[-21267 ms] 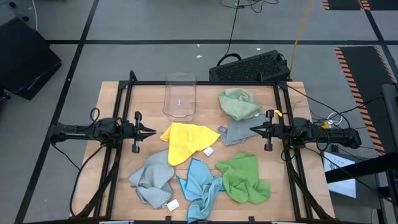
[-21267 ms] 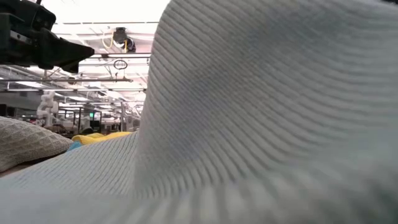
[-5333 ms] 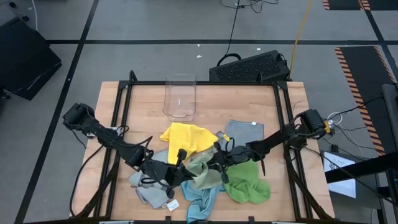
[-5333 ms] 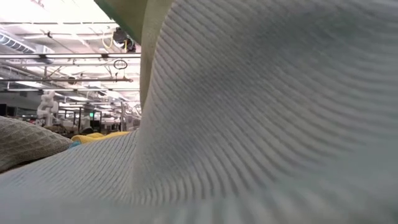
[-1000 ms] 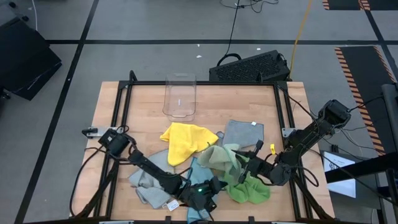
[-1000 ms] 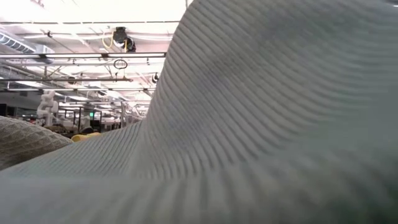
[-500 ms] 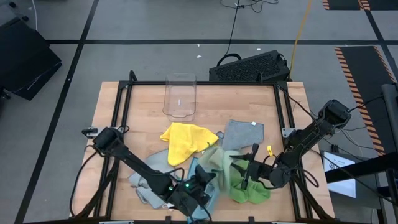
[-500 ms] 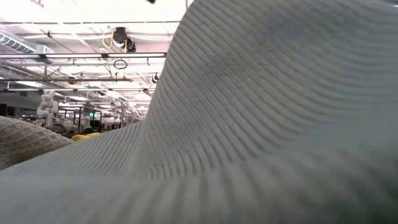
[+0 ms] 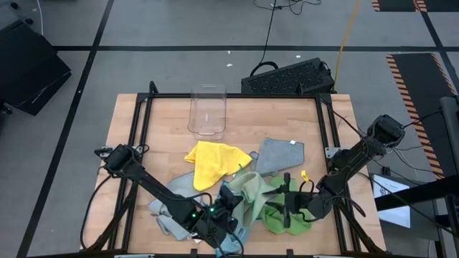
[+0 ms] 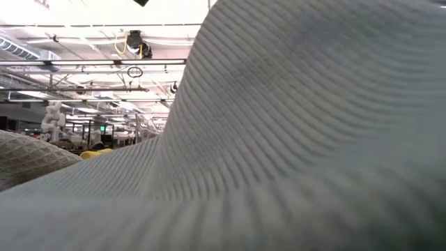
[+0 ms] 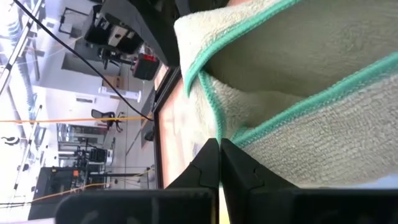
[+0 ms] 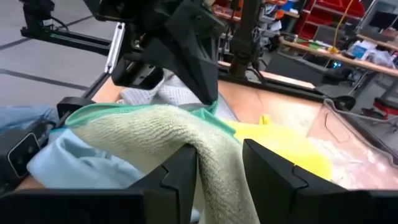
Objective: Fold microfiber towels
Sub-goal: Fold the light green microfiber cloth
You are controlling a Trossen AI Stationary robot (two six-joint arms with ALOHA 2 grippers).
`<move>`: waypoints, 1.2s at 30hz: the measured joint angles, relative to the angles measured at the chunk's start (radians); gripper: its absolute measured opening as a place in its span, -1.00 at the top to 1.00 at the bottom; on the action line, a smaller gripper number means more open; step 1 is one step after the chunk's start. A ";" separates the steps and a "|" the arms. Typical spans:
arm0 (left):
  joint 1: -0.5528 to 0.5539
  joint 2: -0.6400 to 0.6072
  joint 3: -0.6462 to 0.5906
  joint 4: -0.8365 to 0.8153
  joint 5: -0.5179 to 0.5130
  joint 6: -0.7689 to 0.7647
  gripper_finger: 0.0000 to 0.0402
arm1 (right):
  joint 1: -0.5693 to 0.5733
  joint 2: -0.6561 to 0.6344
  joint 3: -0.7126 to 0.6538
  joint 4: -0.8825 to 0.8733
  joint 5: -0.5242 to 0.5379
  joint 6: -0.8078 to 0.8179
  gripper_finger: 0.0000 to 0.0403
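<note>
Left gripper point(image 11: 219, 149) clamped on pale green terry towel's point(image 9: 252, 188) teal edge; right gripper point(image 12: 219, 163) fingers apart, straddling its draped fold beside crumpled bright green towel point(image 9: 278, 215).

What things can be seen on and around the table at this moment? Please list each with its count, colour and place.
yellow towel: one, yellow, table centre, below the bin.
grey towel: one, grey, right of the yellow one, lying flat.
second grey towel: one, grey, front left, crumpled.
light blue towel: one, light blue, front centre, partly covered.
bright green towel: one, bright green, front right.
pale green towel: one, pale green with teal edge, draped between the grippers.
clear bin: one, transparent, back of the table.
case with a handle: one, black, on the floor behind the table.
left gripper: shut on the pale green towel's edge.
right gripper: fingers apart astride the pale green towel.
</note>
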 joint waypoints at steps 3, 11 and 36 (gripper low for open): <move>-0.001 0.000 0.000 -0.045 0.000 -0.033 0.96 | 0.000 -0.016 0.000 -0.055 0.000 0.026 0.38; 0.003 0.000 0.000 -0.172 0.000 -0.177 0.97 | 0.011 -0.040 0.000 -0.077 0.061 0.094 0.30; -0.083 0.000 0.000 -0.145 -0.026 -0.184 0.98 | -0.014 -0.040 0.000 -0.099 0.032 0.284 -0.28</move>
